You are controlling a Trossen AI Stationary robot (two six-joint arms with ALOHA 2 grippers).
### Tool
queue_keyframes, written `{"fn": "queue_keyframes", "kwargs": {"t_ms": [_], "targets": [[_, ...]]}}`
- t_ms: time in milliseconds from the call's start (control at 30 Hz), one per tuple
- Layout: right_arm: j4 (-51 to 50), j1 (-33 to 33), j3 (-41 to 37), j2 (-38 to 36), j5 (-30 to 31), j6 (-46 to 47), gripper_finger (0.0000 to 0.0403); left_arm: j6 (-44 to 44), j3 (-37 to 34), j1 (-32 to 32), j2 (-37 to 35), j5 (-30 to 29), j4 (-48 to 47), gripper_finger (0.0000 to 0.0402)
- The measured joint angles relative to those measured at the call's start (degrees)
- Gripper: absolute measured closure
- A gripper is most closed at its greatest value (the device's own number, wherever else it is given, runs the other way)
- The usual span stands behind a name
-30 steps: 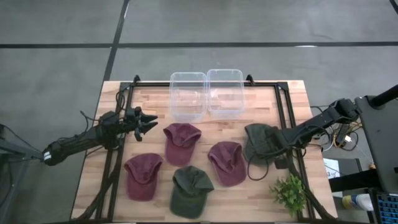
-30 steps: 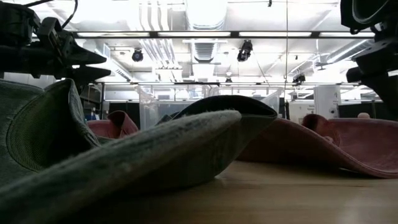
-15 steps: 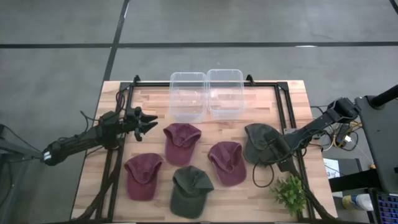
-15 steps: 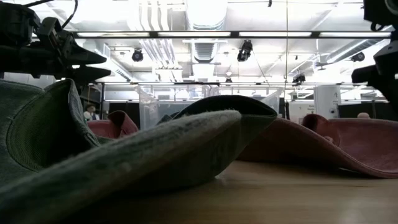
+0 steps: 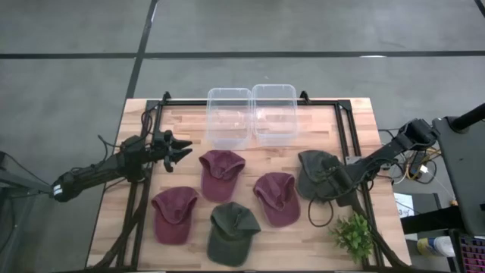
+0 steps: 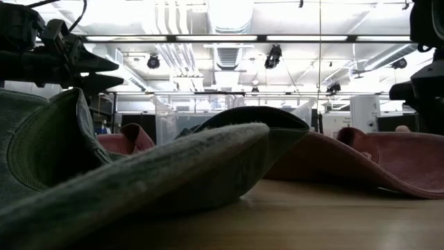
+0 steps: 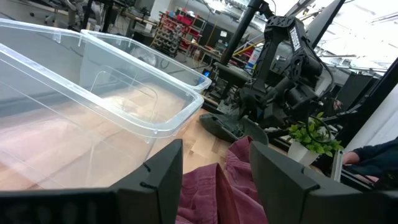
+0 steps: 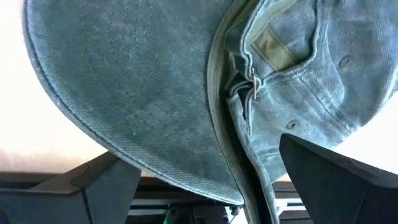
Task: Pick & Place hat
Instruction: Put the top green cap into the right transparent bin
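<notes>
Wooden table (image 5: 182, 121) (black-railed) on grey floor (image 5: 68, 76); caps scattered.

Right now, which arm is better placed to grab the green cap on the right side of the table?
Right. The right gripper sits at that green cap, fingers open either side of its brim in the right wrist view. The left gripper hovers open across the table, near the clear bins.
</notes>
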Motion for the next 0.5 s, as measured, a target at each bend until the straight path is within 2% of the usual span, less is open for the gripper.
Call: {"fn": "queue_keyframes", "kwargs": {"t_ms": [133, 300, 400, 500], "targets": [[0.1, 0.0, 0.0, 1.8, 0.0, 1.6, 0.0035, 0.0, 0.0, 0.0, 0.0, 0.0, 0.0, 0.0223], [0.0, 0.0, 0.4, 7.5, -0.1, 1.9, 0.0038, -0.7, 0.0, 0.0, 0.0, 0.0, 0.0, 0.0223], [0.0, 0.0, 1.2, 11.4, -0.2, 1.9, 0.0059, -1.2, 0.0, 0.0, 0.0, 0.0, 0.0, 0.0223], [0.3, 0.0, 2.3, 14.1, -0.2, 1.8, 0.0098, -1.2, 0.0, 0.0, 0.0, 0.0, 0.0, 0.0223]]}}
